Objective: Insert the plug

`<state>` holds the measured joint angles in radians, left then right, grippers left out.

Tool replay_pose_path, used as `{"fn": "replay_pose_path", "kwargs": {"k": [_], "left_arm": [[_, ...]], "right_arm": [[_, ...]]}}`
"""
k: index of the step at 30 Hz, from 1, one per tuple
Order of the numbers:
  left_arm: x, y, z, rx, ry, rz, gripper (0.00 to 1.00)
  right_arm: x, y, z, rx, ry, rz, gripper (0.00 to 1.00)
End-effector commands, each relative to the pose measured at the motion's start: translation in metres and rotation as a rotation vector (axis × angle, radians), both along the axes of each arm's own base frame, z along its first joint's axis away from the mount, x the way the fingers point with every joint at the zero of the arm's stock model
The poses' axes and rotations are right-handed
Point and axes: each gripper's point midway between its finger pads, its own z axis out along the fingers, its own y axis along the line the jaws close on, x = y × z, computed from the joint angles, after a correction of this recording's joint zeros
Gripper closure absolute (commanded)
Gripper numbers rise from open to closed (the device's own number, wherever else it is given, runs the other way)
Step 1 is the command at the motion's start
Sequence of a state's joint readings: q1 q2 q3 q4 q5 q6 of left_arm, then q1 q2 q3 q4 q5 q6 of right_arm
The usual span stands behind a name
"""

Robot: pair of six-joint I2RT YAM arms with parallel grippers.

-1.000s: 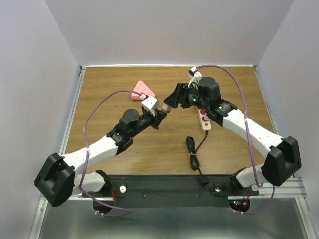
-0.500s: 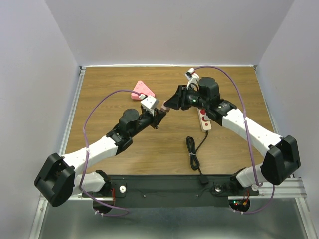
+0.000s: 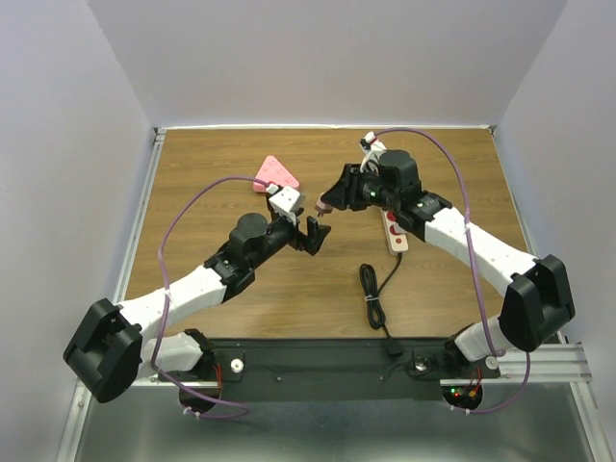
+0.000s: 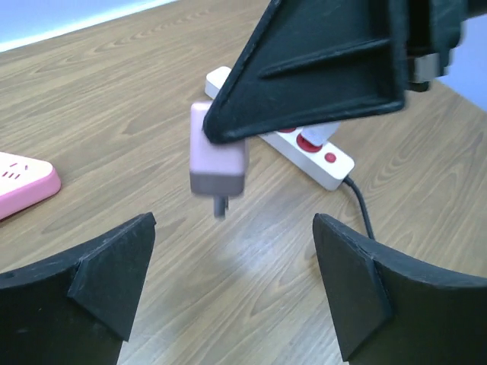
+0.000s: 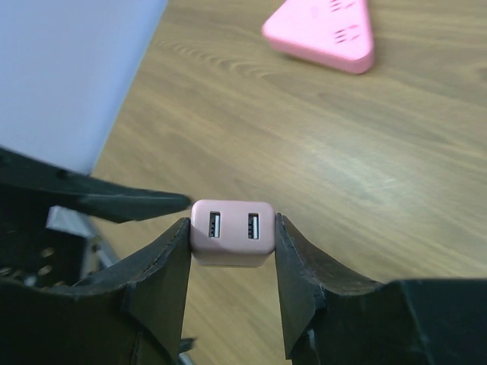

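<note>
Plug [image 5: 232, 233] aloft over mid-table, pinched by its sides in the right gripper [image 5: 232, 237], prongs down. Left gripper [image 4: 232, 224] just beside it, jaws spread wide, empty.

Risks:
- shallow side pinch: plug may twist or slip when pressed into a socket
- left fingers close, could get clipped

White strip [image 3: 396, 234] near, under the right arm; coiled cable [image 3: 373, 294] beside. Pink strip [image 3: 276, 174] further left. Target strip unclear

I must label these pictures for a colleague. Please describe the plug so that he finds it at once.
Look above the middle of the wooden table, where the right claw holds the plug in the air. It is a small pale pink cube with two USB ports, unlike the flat pink triangle and the white power strip lying on the table.
</note>
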<state>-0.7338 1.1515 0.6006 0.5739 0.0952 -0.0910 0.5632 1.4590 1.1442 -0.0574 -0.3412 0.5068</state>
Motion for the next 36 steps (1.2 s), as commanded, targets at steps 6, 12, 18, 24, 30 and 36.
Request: {"fn": "replay_pose_path", "kwargs": {"k": [6,12,18,24,30,36], "left_arm": [[0.007,0.029,0.0,-0.039,0.006,0.168,0.01],[0.039,0.056,-0.017,-0.034,0.115,0.353,0.01],[0.092,0.119,-0.025,-0.168,0.231,0.54,0.01],[0.129,0.138,-0.024,-0.278,0.26,0.531,0.01],[0.158,0.142,-0.043,-0.379,0.317,0.486,0.01],[0.186,0.151,-0.07,-0.45,0.391,0.489,0.02]], "right_arm": [[0.058,-0.053,0.041,-0.107,-0.235,-0.288,1.0],[0.058,-0.055,0.042,-0.127,-0.261,-0.283,1.0],[0.049,-0.058,0.032,-0.13,-0.25,-0.273,1.0],[0.041,-0.06,0.024,-0.134,-0.238,-0.259,1.0],[0.032,-0.062,0.023,-0.129,-0.238,-0.247,1.0],[0.025,-0.067,0.033,-0.12,-0.266,-0.249,1.0]]}}
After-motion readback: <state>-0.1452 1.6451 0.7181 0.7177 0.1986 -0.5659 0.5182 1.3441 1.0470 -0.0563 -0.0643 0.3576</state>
